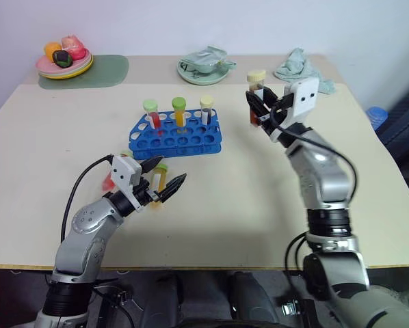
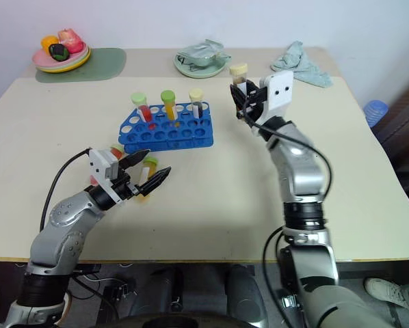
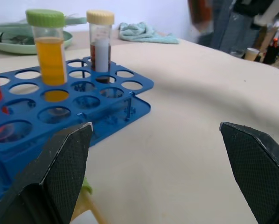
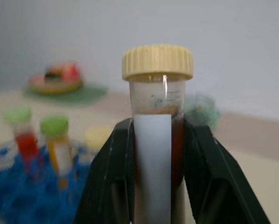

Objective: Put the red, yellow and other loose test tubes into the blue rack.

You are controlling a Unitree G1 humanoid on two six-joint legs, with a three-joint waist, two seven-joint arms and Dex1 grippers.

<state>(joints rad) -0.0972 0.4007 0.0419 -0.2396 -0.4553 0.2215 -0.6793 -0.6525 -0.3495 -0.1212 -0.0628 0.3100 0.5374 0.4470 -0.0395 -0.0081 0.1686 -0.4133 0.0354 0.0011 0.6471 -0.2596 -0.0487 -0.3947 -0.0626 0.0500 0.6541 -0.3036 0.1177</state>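
Note:
The blue rack (image 1: 184,143) stands mid-table with three upright tubes in its back row: a red one (image 1: 153,117), a yellow one (image 1: 180,113) and a dark one with a cream cap (image 1: 206,109). To the rack's right, my right gripper (image 1: 259,102) is raised and shut on a brown test tube (image 4: 157,135) with a cream cap and white label, held upright. My left gripper (image 1: 173,168) is open, low in front of the rack. It hovers over a loose yellow-orange test tube (image 1: 161,176) with a green cap. A red test tube (image 1: 109,182) lies partly hidden behind that hand.
A plate of fruit (image 1: 64,63) on a green mat (image 1: 102,72) sits at the far left corner. A green dish with a crumpled cloth (image 1: 204,67) and a teal cloth (image 1: 297,67) lie along the far edge.

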